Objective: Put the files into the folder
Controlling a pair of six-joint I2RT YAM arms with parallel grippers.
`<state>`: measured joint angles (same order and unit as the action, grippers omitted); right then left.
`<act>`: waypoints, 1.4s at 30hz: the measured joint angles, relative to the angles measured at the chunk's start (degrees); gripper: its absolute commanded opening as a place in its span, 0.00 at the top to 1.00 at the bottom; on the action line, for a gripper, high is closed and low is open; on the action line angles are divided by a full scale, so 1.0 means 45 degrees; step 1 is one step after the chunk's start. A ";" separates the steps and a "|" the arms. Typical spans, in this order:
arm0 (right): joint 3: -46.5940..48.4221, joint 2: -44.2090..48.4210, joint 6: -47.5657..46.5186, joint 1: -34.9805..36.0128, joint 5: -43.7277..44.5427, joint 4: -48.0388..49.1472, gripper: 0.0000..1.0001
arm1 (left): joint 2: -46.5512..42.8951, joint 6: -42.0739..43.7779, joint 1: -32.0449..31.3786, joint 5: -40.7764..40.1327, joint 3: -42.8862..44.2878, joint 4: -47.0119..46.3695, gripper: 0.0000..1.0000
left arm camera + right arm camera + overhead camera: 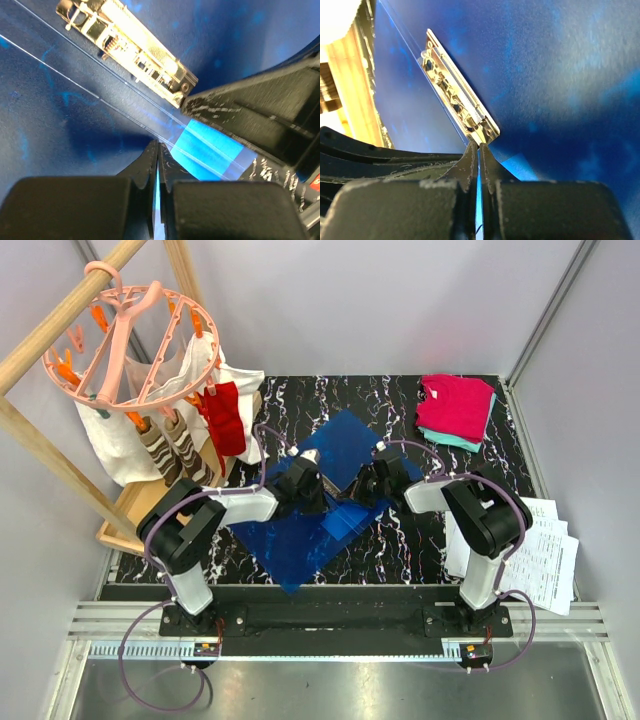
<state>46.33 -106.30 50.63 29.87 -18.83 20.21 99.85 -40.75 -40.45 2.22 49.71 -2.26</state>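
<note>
Folder (300, 532) open flat at centre of table (395, 400), metal clip (460, 97) inside. I see left gripper (158, 150) shut at folder's middle near clip, right gripper (479, 149) shut at end of clip. Files (545, 552) piled at far right, well apart.

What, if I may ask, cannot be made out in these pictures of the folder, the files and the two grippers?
Top external: print on the files is too small to read; the right arm covers their left edge.
Top external: both arms hide where the left gripper and right gripper meet the folder.
Wrist views: folder edges are cut off by the frame; the files are out of view.
</note>
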 measured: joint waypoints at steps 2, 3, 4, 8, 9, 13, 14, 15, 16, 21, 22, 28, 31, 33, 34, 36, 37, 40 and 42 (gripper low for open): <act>0.0083 0.0126 -0.0131 0.0029 0.0301 -0.0427 1.00 | 0.0068 -0.0126 0.0058 0.0015 -0.0141 -0.0461 1.00; 0.0175 0.0175 -0.0209 0.0078 0.0486 -0.0695 1.00 | 0.0068 -0.0214 0.0083 0.0024 -0.0291 -0.0733 1.00; 0.0277 0.0204 -0.0282 0.0121 0.0665 -0.0942 1.00 | 0.0053 -0.0311 0.0141 0.0068 -0.0471 -0.1044 1.00; 0.0413 0.0204 -0.0340 0.0262 0.1287 -0.1413 1.00 | -0.0058 -0.0602 0.0646 0.0272 -0.1219 -0.2254 1.00; 0.0398 0.0204 -0.0345 0.0282 0.1384 -0.1433 1.00 | -0.0097 -0.0641 0.0806 0.0296 -0.1418 -0.2555 1.00; 0.0432 0.0131 -0.0398 0.0330 0.1739 -0.1321 1.00 | -0.0165 -0.0685 0.1083 0.0355 -0.1763 -0.3113 1.00; 0.0481 0.0097 -0.0432 0.0330 0.1812 -0.1297 1.00 | -0.0165 -0.0680 0.1093 0.0350 -0.1773 -0.3157 1.00; 0.0525 0.0083 -0.0466 0.0330 0.1904 -0.1273 1.00 | -0.0165 -0.0680 0.1103 0.0345 -0.1802 -0.3211 1.00; 0.0559 0.0083 -0.0515 0.0335 0.1991 -0.1277 1.00 | -0.0165 -0.0675 0.1107 0.0345 -0.1826 -0.3259 1.00; 0.1141 0.0325 -0.1205 0.0345 0.3002 -0.2312 1.00 | -0.0165 -0.0675 0.1107 0.0262 -0.1948 -0.3487 1.00; 0.1248 0.0340 -0.1336 0.0262 0.3235 -0.2589 1.00 | -0.0165 -0.0675 0.1107 0.0257 -0.1982 -0.3555 1.00; 0.2215 0.0340 -0.1933 -0.0107 0.3939 -0.4337 1.00 | -0.0160 -0.0675 0.1112 0.0257 -0.2142 -0.3857 1.00; 0.2395 0.0350 -0.2157 -0.0160 0.3628 -0.4541 0.99 | -0.0180 -0.0627 0.1112 0.0272 -0.2147 -0.3866 0.97; 0.2263 0.0447 -0.2215 -0.0219 0.3133 -0.4459 0.86 | -0.0228 -0.0461 0.1112 0.0291 -0.2147 -0.3837 0.88; 0.2059 0.0573 -0.2244 -0.0267 0.2720 -0.4265 0.81 | -0.0291 -0.0272 0.1112 0.0321 -0.2152 -0.3725 0.85; 0.1715 0.0850 -0.2283 -0.0403 0.2035 -0.4065 0.77 | -0.0525 0.0058 0.1112 0.0398 -0.2195 -0.3376 0.74; 0.1608 0.0967 -0.2322 -0.0486 0.1608 -0.4007 0.73 | -0.0772 0.0257 0.1112 0.0466 -0.2229 -0.3045 0.71; 0.1452 0.1039 -0.2375 -0.0646 0.0665 -0.3575 0.63 | -0.1428 0.0884 0.1112 0.0525 -0.2220 -0.1851 0.63; 0.1243 0.1039 -0.2297 -0.0690 0.0160 -0.3133 0.59 | -0.1817 0.1239 0.1112 0.0588 -0.2074 -0.0826 0.60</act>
<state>51.92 -101.62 40.29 26.76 -18.11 6.11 91.68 -35.18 -35.44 4.86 40.38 -5.98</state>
